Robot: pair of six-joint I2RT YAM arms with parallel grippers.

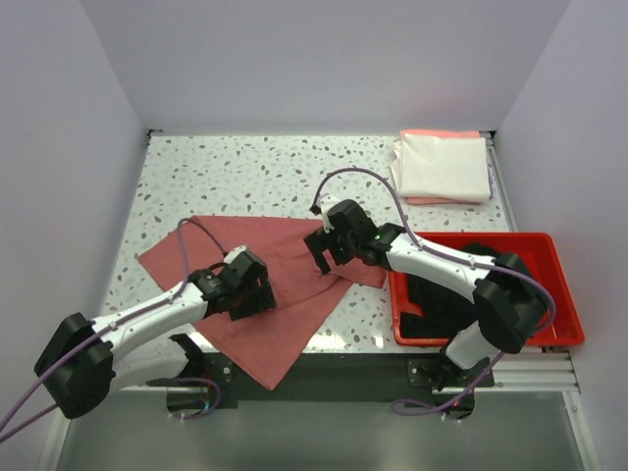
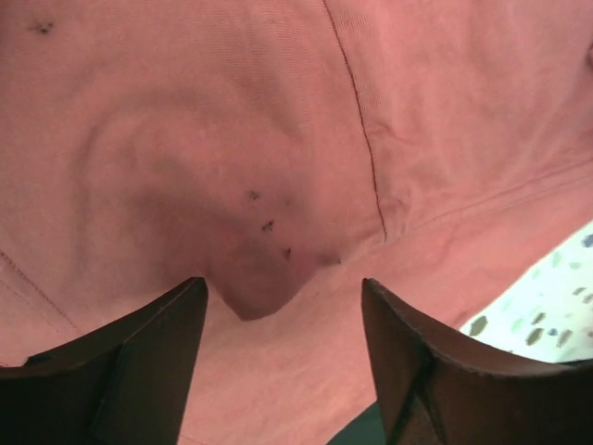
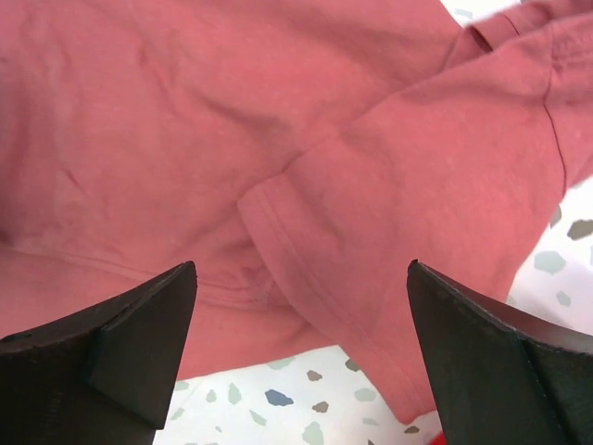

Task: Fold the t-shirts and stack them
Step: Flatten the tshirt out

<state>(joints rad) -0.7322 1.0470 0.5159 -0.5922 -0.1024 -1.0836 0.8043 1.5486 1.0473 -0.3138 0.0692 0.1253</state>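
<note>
A speckled terrazzo worktop (image 1: pixel 255 167) fills the middle of the top view, boxed in by plain pale walls (image 1: pixel 324 59) on three sides; the rose-red shirt (image 1: pixel 294 314) lies spread and rumpled at lower centre, one corner reaching over the near edge; the left claw (image 2: pixel 283 287) stands spread just over a small hump of its cloth, pinching nothing; the right claw (image 3: pixel 301 269) is spread wide above the shirt's sleeve hem; at upper right a folded cream shirt (image 1: pixel 444 167) rests on a peach shirt (image 1: pixel 437 133); at lower right a red tray (image 1: pixel 564 294) holds the black shirt (image 1: pixel 442 299).
</note>
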